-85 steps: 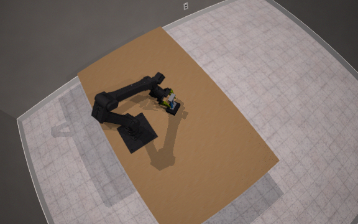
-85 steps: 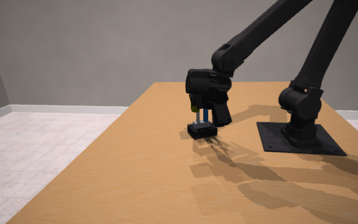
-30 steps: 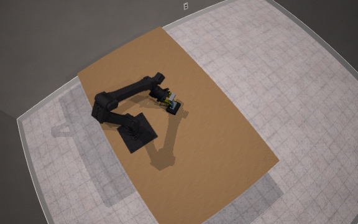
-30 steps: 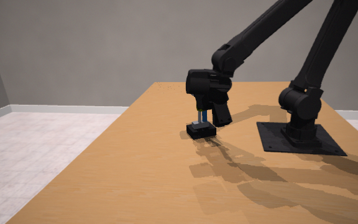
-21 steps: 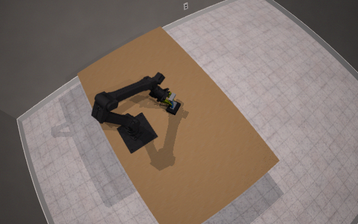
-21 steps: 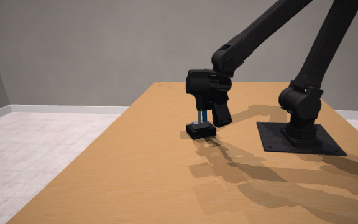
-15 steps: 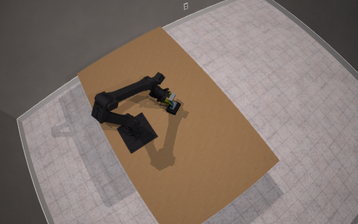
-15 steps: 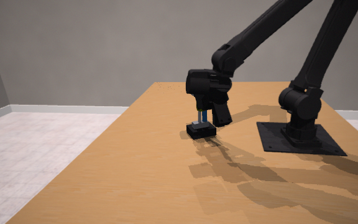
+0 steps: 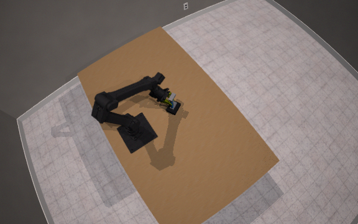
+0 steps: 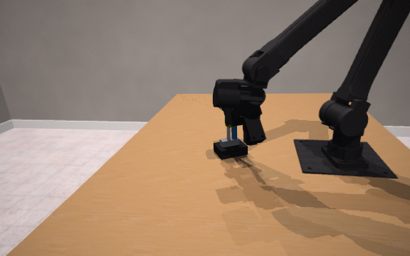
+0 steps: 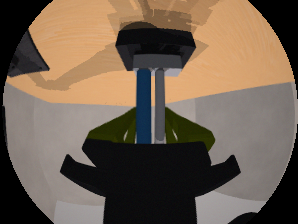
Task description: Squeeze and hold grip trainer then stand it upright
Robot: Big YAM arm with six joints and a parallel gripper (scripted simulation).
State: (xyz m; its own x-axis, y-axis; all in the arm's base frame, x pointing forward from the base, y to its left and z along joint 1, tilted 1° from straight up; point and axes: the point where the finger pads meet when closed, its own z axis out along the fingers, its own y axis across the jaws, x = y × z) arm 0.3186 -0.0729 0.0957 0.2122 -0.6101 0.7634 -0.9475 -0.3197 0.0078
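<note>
The grip trainer [image 10: 230, 145] stands upright on the wooden table on a black base [image 10: 230, 149], with a thick blue bar [image 10: 234, 132] and a thin grey bar [image 10: 228, 133] rising side by side. In the wrist view the blue bar [image 11: 144, 104] and the grey bar [image 11: 158, 104] stand pressed close together above the base [image 11: 156, 47]. My gripper [image 10: 231, 126] comes down from above and is shut on both bars near their tops; its yellow-green finger pads hug them from either side. From above, the trainer [image 9: 173, 106] sits at the gripper's tip near the table's middle.
The arm's black base plate [image 10: 344, 158] is bolted to the table to the right of the trainer. The table's left edge [image 10: 95, 174] runs close by, with tiled floor beyond it.
</note>
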